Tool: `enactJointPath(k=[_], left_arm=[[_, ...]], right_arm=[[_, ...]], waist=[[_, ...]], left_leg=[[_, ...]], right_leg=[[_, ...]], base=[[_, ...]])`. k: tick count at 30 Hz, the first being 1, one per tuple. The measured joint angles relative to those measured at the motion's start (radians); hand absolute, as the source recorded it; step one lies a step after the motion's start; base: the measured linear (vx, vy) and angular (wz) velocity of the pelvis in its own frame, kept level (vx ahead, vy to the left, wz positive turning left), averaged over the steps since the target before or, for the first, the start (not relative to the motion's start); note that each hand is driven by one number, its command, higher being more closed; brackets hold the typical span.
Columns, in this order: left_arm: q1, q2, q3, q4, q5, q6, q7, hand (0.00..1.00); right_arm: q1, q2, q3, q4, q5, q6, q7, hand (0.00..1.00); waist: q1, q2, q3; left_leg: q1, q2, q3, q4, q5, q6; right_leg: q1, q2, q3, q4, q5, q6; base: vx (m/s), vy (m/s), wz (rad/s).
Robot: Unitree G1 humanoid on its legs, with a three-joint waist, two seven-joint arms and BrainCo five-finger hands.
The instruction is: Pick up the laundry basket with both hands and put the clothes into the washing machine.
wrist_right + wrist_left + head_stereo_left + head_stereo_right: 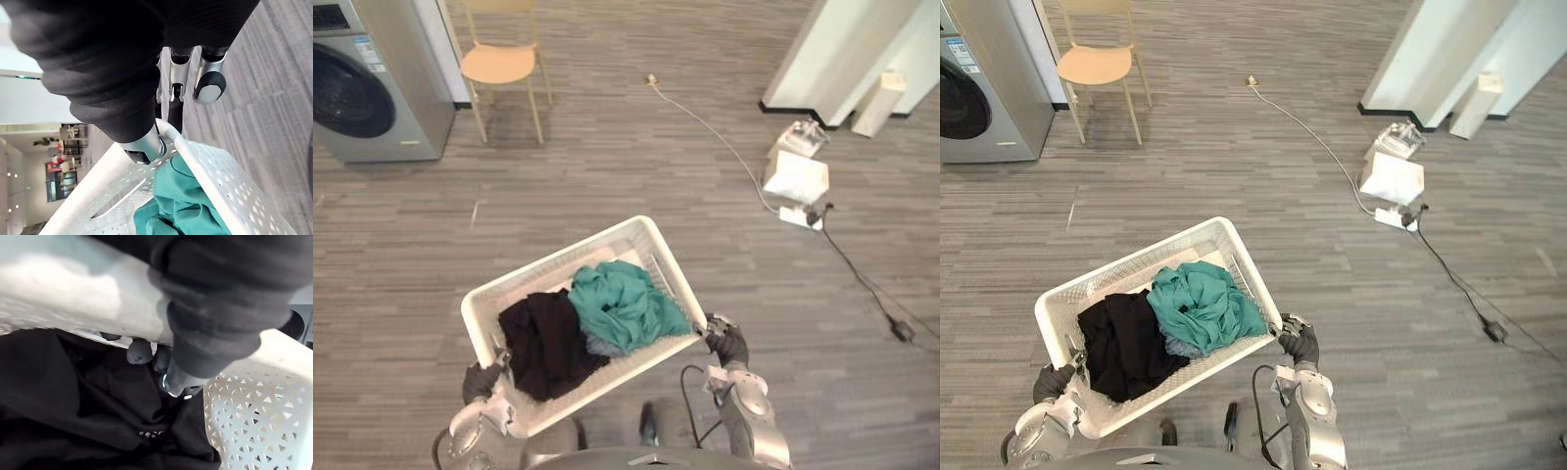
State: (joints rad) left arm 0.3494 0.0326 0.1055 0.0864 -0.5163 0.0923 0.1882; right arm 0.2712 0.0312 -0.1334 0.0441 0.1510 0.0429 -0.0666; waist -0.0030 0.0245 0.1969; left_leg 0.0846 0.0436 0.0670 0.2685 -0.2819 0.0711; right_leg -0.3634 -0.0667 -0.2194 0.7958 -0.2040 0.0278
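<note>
The two head cameras are looking steeply down from above the laundry basket point(548, 259), facing the floor beyond it. Both are taking in the basket, the washing machine point(372, 98) and chair point(499, 64) far beyond its left end, and the white box point(795, 178) beyond its right end. The left wrist camera is peering from very close past the left hand point(220, 298) into the basket's left end. The right wrist camera is looking equally close along the right hand point(112, 63) at the basket's right rim.

The grey plank floor point(607, 166) bears a washing machine point(362, 88), chair point(504, 64), white cable point(715, 133) and white box point(795, 176).
</note>
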Motion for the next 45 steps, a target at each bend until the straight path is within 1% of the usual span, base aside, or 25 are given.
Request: enactJointPath(k=[2, 3, 4, 6, 8, 10, 14, 16, 17, 18, 20, 21, 22, 23, 26, 28, 30, 31, 32, 33, 34, 37, 40, 44, 45], left_arm=[[-0.039, 0.019, -0.005, 0.002, 0.02, 0.0, -0.016, 1.0], [-0.039, 0.021, -0.011, 0.002, 0.033, 0.0, -0.019, 1.0], [-0.026, 0.017, -0.011, 0.001, 0.042, 0.0, -0.018, 1.0], [0.024, -0.019, 0.002, 0.001, 0.059, 0.005, -0.018, 1.0], [0.087, -0.079, 0.006, -0.012, 0.049, 0.007, -0.016, 1.0], [0.095, -0.098, -0.003, -0.022, 0.017, 0.009, -0.022, 1.0], [0.052, -0.09, 0.009, -0.038, 0.017, -0.006, -0.022, 1.0], [0.049, -0.1, 0.013, -0.051, 0.017, -0.006, -0.021, 1.0], [0.059, -0.109, 0.019, -0.063, 0.018, -0.006, -0.02, 1.0], [0.065, -0.116, 0.036, -0.064, 0.019, -0.007, -0.018, 1.0], [0.06, -0.104, 0.066, -0.043, 0.029, -0.006, -0.014, 1.0], [0.059, -0.083, 0.062, -0.034, 0.03, -0.006, -0.012, 1.0], [0.055, -0.073, 0.054, -0.032, 0.03, -0.005, -0.012, 1.0], [0.05, -0.052, 0.038, -0.031, 0.033, 0.003, -0.01, 1.0], [0.052, -0.042, 0.023, -0.037, 0.055, 0.01, 0.0, 1.0], [0.036, -0.029, 0.006, -0.051, 0.067, 0.01, 0.0, 1.0], [0.026, -0.014, -0.012, -0.089, 0.067, 0.008, -0.013, 1.0], [0.028, -0.011, -0.017, -0.098, 0.067, 0.008, -0.017, 1.0], [0.027, -0.014, -0.022, -0.095, 0.078, 0.01, -0.018, 1.0], [0.029, -0.034, -0.029, -0.091, 0.092, 0.014, -0.018, 1.0], [0.047, -0.054, -0.044, -0.095, 0.099, 0.017, -0.019, 1.0], [0.059, -0.075, -0.064, -0.096, 0.093, 0.017, -0.019, 1.0], [0.047, -0.069, -0.067, -0.097, 0.093, 0.017, -0.021, 1.0], [0.024, -0.057, -0.064, -0.088, 0.085, 0.017, -0.019, 1.0], [0.023, -0.047, -0.063, -0.075, 0.081, 0.015, -0.018, 1.0]], right_arm=[[0.018, 0.002, -0.023, -0.001, 0.0, 0.001, 0.0, 1.0], [0.029, 0.001, -0.024, -0.002, -0.001, 0.003, -0.003, 1.0], [0.039, 0.001, -0.021, -0.002, -0.001, 0.005, -0.004, 1.0], [0.056, -0.001, -0.005, -0.002, 0.001, 0.016, -0.006, 1.0], [0.059, -0.033, 0.004, -0.055, 0.007, 0.018, -0.005, 1.0], [0.038, -0.029, 0.006, -0.098, 0.017, 0.018, -0.011, 1.0], [0.011, -0.036, 0.009, -0.107, 0.023, 0.008, -0.024, 1.0], [-0.035, -0.054, 0.008, -0.096, 0.03, 0.003, -0.025, 1.0], [-0.05, -0.057, 0.012, -0.089, 0.028, 0.002, -0.025, 1.0], [-0.069, -0.051, 0.02, -0.059, 0.019, 0.002, -0.024, 1.0], [-0.075, -0.027, 0.032, -0.009, 0.004, 0.005, -0.024, 1.0], [-0.07, -0.011, 0.029, 0.019, 0.0, 0.005, -0.022, 1.0], [-0.065, -0.005, 0.025, 0.027, 0.0, 0.006, -0.02, 1.0], [-0.046, 0.001, 0.022, 0.03, 0.0, 0.009, -0.009, 1.0], [0.005, 0.003, 0.013, 0.013, -0.001, 0.011, -0.002, 1.0], [0.045, 0.013, 0.004, -0.038, 0.0, 0.011, -0.003, 1.0], [0.087, 0.018, -0.001, -0.112, 0.001, 0.008, -0.004, 1.0], [0.097, 0.02, 0.002, -0.12, 0.001, 0.003, -0.004, 1.0], [0.12, 0.017, 0.003, -0.117, 0.001, 0.004, -0.009, 1.0], [0.12, 0.006, -0.007, -0.106, 0.003, 0.008, -0.013, 1.0], [0.127, -0.017, -0.015, -0.123, 0.014, 0.008, -0.014, 1.0], [0.133, -0.03, -0.013, -0.154, 0.02, 0.008, -0.029, 1.0], [0.139, -0.008, -0.018, -0.159, 0.026, 0.008, -0.052, 1.0], [0.075, -0.006, -0.026, -0.128, 0.038, 0.002, -0.052, 1.0], [0.055, -0.003, -0.026, -0.094, 0.037, 0.001, -0.05, 1.0]], waist=[[-0.022, -0.02, -0.005], [-0.023, -0.021, -0.007], [-0.025, -0.015, -0.014], [-0.038, -0.014, -0.044], [0.018, 0.082, -0.056], [0.032, 0.085, -0.031], [0.061, 0.045, -0.014], [0.075, 0.035, -0.02], [0.085, 0.036, -0.02], [0.102, 0.032, -0.022], [0.092, -0.006, -0.03], [0.068, -0.029, -0.03], [0.056, -0.04, -0.028], [0.041, -0.047, -0.027], [0.024, -0.021, -0.011], [0.004, -0.001, -0.002], [-0.017, -0.019, -0.02], [-0.012, -0.032, -0.027], [-0.014, -0.056, -0.038], [-0.017, -0.022, -0.04], [-0.016, 0.042, -0.049], [0.006, 0.077, -0.057], [0.009, 0.048, -0.057], [0.029, 0.019, -0.056], [0.035, 0.003, -0.061]], left_leg=[[0.082, -0.002, -0.039, -0.048, -0.043, -0.03], [0.156, 0.008, -0.052, -0.069, -0.091, -0.05], [0.194, 0.019, -0.064, -0.07, -0.116, -0.057], [0.132, 0.074, -0.061, 0.305, -0.145, -0.039], [-0.101, 0.261, 0.006, 0.809, 0.172, -0.012], [-0.326, 0.294, 0.042, 1.004, 0.112, -0.017], [-0.472, 0.223, 0.158, 0.703, 0.007, -0.053], [-0.478, 0.131, 0.181, 0.198, 0.107, -0.138], [-0.48, 0.12, 0.177, 0.139, 0.158, -0.111], [-0.47, 0.11, 0.166, 0.196, 0.214, -0.032], [-0.425, 0.099, 0.19, 0.264, 0.151, -0.004], [-0.385, 0.078, 0.189, 0.269, 0.097, -0.009], [-0.363, 0.068, 0.183, 0.267, 0.075, -0.008], [-0.314, 0.058, 0.174, 0.265, 0.035, -0.007], [-0.126, 0.062, 0.134, 0.16, -0.01, -0.029], [-0.033, 0.074, 0.097, 0.089, -0.016, -0.038], [0.027, 0.08, 0.084, 0.065, -0.077, -0.092], [0.053, 0.078, 0.08, 0.07, -0.108, -0.106], [0.091, 0.079, 0.055, 0.153, -0.159, -0.113], [0.07, 0.126, 0.041, 0.31, -0.168, -0.11], [-0.074, 0.213, 0.027, 0.664, -0.047, -0.087], [-0.267, 0.323, 0.077, 0.975, 0.028, -0.111], [-0.378, 0.41, 0.23, 0.819, -0.007, -0.067], [-0.4, 0.288, 0.05, 0.246, 0.055, -0.133], [-0.383, 0.23, -0.033, 0.162, 0.156, -0.176]], right_leg=[[-0.005, -0.022, 0.002, -0.48, 0.113, 0.031], [-0.01, -0.032, 0.021, -0.536, 0.14, 0.032], [-0.01, -0.031, 0.036, -0.495, 0.13, 0.024], [0.006, 0.007, 0.055, -0.318, 0.166, -0.02], [0.102, 0.142, 0.046, -0.353, 0.089, -0.069], [0.243, 0.172, 0.046, -0.435, 0.041, -0.112], [0.445, 0.166, 0.066, -0.594, 0.022, -0.111], [0.538, 0.163, 0.099, -0.684, 0.004, -0.087], [0.557, 0.161, 0.117, -0.683, -0.019, -0.065], [0.574, 0.152, 0.165, -0.603, -0.087, -0.041], [0.468, 0.105, 0.174, -0.27, -0.122, 0.017], [0.358, 0.067, 0.149, -0.011, -0.025, 0.112], [0.314, 0.051, 0.145, 0.095, 0.066, 0.15], [0.233, 0.027, 0.152, 0.263, 0.116, 0.148], [0.11, 0.016, 0.098, 0.297, 0.03, 0.036], [0.056, 0.021, 0.06, 0.097, -0.007, -0.005], [0.054, 0.034, 0.042, -0.35, 0.073, 0.013], [0.057, 0.032, 0.044, -0.397, 0.104, 0.009], [0.077, 0.024, 0.057, -0.331, 0.131, -0.024], [0.11, 0.041, 0.028, -0.284, 0.059, -0.028], [0.168, 0.083, -0.002, -0.268, -0.004, -0.044], [0.244, 0.099, -0.017, -0.289, -0.054, -0.058], [0.384, 0.085, -0.04, -0.432, -0.052, -0.052], [0.431, 0.053, 0.002, -0.45, -0.06, -0.023], [0.434, 0.024, 0.03, -0.423, -0.084, 0.018]], base=[[0.69, -0.227, 1.01], [0.65, -0.27, 0.84], [0.86, -0.387, 0.82], [0.76, -0.351, 0.54], [0.72, -0.299, -0.5], [0.73, -0.18, -0.19], [0.7, -0.161, 0.03], [0.69, -0.032, -0.5], [0.86, 0.082, -1.0], [0.89, 0.135, -1.01], [0.81, 0.136, -0.48], [0.55, 0.089, 0.15], [0.7, 0.086, 0.27], [0.57, 0.047, 0.2], [0.69, 0.007, 0.26], [0.59, -0.09, 0.7], [0.58, -0.169, 0.77], [0.64, -0.249, 0.67], [0.67, -0.254, 0.59], [0.75, -0.269, 0.61], [0.58, -0.162, 0.25], [0.52, -0.063, 0.05], [0.58, -0.046, 0.34], [0.46, 0.137, -0.16], [0.38, 0.277, -0.44]])
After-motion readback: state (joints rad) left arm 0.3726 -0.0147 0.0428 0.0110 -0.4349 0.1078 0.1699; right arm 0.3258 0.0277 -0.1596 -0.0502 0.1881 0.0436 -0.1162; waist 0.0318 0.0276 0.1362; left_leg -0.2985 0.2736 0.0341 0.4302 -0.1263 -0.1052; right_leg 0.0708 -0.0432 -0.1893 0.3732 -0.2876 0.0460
